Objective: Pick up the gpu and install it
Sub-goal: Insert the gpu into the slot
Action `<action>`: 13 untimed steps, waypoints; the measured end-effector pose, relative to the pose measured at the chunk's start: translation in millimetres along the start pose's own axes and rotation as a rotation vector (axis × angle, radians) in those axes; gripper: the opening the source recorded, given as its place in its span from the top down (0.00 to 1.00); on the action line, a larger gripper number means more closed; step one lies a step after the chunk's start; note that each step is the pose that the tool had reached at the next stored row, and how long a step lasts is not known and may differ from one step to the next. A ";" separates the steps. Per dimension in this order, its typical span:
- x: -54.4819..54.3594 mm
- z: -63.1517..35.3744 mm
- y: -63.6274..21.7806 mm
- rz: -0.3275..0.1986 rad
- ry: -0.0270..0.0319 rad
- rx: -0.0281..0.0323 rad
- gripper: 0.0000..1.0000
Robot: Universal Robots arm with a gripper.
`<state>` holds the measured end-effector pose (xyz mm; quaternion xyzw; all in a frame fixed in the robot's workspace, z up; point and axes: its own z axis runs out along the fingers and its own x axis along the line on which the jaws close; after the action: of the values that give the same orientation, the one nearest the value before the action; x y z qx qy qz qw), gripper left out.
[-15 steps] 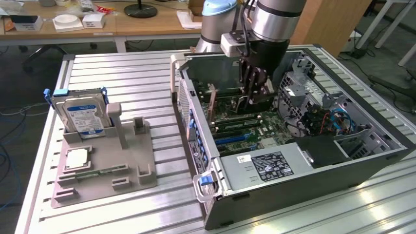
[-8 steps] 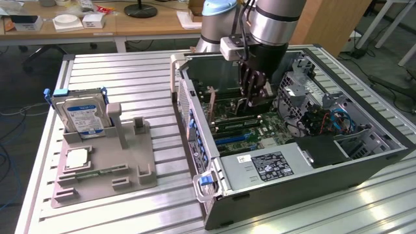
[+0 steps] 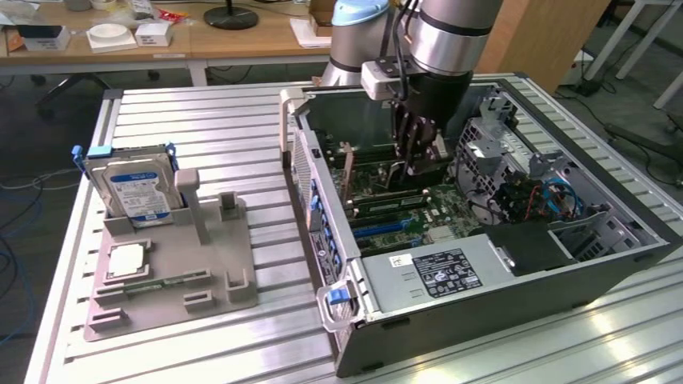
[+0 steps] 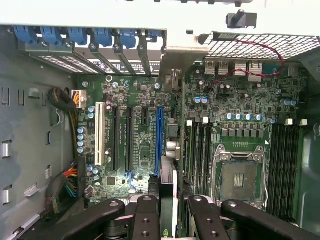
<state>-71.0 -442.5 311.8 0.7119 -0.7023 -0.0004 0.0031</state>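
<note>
Wooden desks [image 3: 213, 42], grey floor [image 3: 30, 128]

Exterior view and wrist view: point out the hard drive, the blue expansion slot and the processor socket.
hard drive [image 3: 134, 190], exterior view, on its blue-and-white label.
blue expansion slot [image 4: 159, 142], wrist view, midway along the slot.
processor socket [image 4: 240, 176], wrist view, centre of the socket.

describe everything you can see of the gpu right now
The gpu shows edge-on: a thin dark card with silvery parts along it, held upright between the fingers of the gripper, which is shut on it. It hangs inside the open computer case, over the green motherboard, close beside the long blue slot and running parallel to it. Nothing but the fingers visibly touches it; whether its lower edge has reached a slot cannot be told.
</note>
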 end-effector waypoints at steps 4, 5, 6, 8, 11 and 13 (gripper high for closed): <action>0.0 0.6 -0.1 0.000 0.0001 0.0007 0.73; 0.0 1.3 -0.1 0.000 -0.0001 0.0010 0.73; 0.0 2.1 -0.1 0.000 0.0002 0.0009 0.73; 0.0 4.5 0.0 0.000 0.0002 0.0009 0.73; 0.2 6.2 0.1 -0.001 0.0005 0.0007 0.73; 0.5 6.7 0.1 -0.001 0.0006 0.0008 0.73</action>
<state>-71.2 -443.1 305.1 0.7124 -0.7018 0.0001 0.0030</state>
